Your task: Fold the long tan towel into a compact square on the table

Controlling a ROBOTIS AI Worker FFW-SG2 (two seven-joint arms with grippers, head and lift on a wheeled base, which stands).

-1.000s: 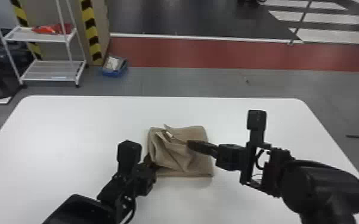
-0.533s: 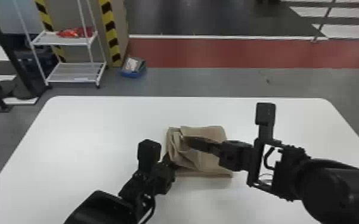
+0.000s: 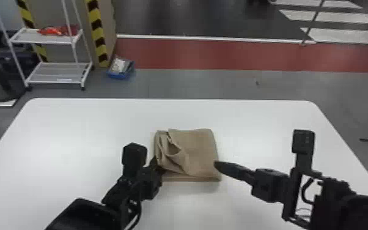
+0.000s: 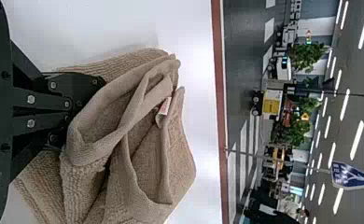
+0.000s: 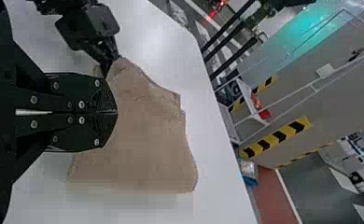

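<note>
The right black two-fingered end effector (image 5: 115, 112), closed on nothing, has drawn back from over the folded long tan terry-cloth towel (image 3: 201, 153) to its right edge, so the rumpled left-hand layers probably need smoothing before the square is done. The left black two-fingered end effector (image 3: 156, 163) is pinched shut at the left edge, apparently gripping cloth, while the towel lies mid-way across the white table (image 3: 79, 128), with room beyond its far edge and to either side.
</note>
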